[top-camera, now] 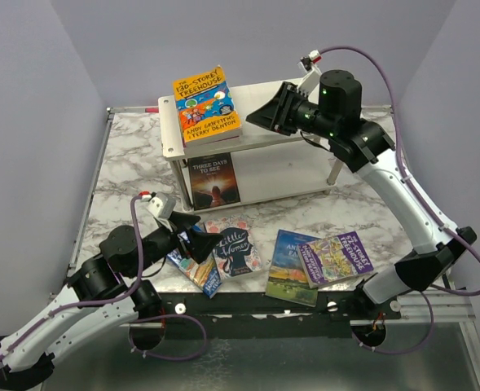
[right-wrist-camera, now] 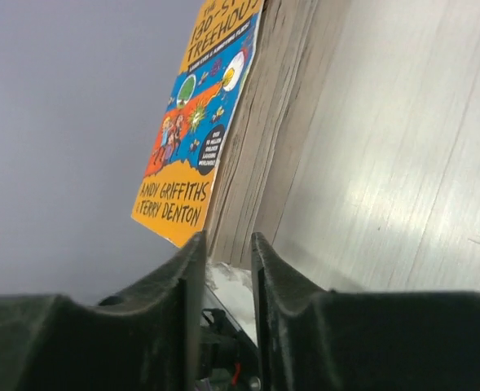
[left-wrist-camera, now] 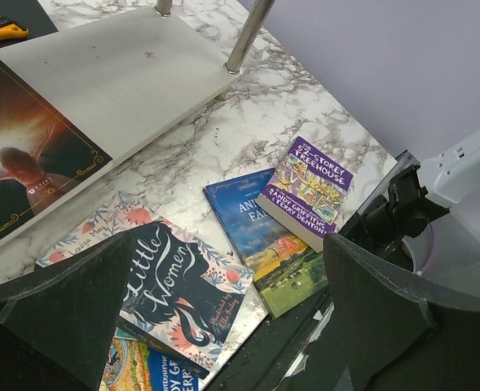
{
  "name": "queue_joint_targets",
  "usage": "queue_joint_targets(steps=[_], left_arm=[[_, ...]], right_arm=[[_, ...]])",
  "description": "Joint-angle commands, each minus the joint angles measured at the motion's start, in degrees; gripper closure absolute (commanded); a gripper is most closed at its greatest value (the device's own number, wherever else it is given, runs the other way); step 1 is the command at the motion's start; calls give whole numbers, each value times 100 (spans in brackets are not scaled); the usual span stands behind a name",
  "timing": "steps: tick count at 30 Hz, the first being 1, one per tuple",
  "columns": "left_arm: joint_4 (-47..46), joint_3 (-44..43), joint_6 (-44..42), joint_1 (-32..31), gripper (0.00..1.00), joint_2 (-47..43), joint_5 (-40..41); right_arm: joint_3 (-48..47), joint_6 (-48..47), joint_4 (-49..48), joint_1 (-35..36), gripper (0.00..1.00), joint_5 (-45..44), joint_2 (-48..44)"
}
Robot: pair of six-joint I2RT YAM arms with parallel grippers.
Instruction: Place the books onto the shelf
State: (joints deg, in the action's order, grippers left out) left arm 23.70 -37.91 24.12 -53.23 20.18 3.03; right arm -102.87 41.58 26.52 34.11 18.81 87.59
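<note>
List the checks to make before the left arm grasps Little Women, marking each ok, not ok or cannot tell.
1. The left fingers stand wide open: ok.
2. Little Women lies ahead between them: ok.
3. Nothing lies on it: ok.
4. The shelf has bare board: ok.
5. The right fingers are off the shelf: not ok, they are by the orange book.

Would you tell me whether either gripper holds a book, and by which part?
Neither. The left gripper hangs open above Little Women; the right gripper, jaws barely apart, is empty beside the orange Treehouse book.
</note>
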Motion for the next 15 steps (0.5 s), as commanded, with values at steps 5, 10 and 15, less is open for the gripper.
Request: queue_joint_targets(steps=[5, 10, 15], left_arm=[[3, 49, -76, 15, 1, -156, 57], [2, 48, -89, 14, 1, -180, 62], [3, 51, -87, 16, 1, -203, 75]], right_arm=[[-385, -566, 430, -27, 99, -861, 157], [-492, -573, 434, 9, 99, -715, 456], [-629, -643, 522, 131, 99, -794, 666]])
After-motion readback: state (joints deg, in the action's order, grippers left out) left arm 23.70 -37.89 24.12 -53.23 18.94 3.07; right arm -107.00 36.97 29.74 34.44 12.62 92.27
